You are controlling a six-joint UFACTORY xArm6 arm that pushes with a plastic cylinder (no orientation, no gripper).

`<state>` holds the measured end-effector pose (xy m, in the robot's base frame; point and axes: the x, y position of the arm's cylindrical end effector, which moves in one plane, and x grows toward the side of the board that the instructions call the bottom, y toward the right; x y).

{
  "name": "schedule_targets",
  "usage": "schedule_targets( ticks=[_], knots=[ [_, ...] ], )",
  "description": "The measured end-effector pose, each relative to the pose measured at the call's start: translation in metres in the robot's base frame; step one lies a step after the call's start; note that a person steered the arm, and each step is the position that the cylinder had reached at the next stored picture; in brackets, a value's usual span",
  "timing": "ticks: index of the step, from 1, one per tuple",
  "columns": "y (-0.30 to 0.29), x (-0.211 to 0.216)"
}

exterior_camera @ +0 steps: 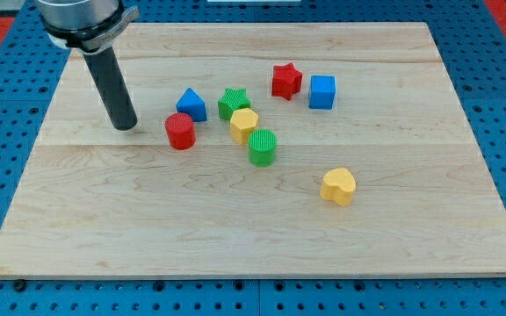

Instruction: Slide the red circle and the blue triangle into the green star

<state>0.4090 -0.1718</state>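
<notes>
The red circle point(180, 131) stands on the wooden board, just below and left of the blue triangle point(191, 104). The green star point(233, 102) lies right of the blue triangle with a small gap between them. My tip point(126, 126) rests on the board to the left of the red circle, about a block's width away, touching no block. The rod rises from it toward the view's top left.
A yellow hexagon point(244, 125) touches the green star's lower right, and a green circle point(263, 147) sits below it. A red star point(286, 81) and a blue cube point(321, 91) lie to the upper right. A yellow heart point(338, 186) lies lower right.
</notes>
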Motion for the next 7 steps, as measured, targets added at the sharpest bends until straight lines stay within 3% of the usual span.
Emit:
schedule_targets(
  ticks=[5, 6, 7],
  knots=[
    [0.089, -0.029],
    [0.073, -0.025],
    [0.037, 0.012]
  ],
)
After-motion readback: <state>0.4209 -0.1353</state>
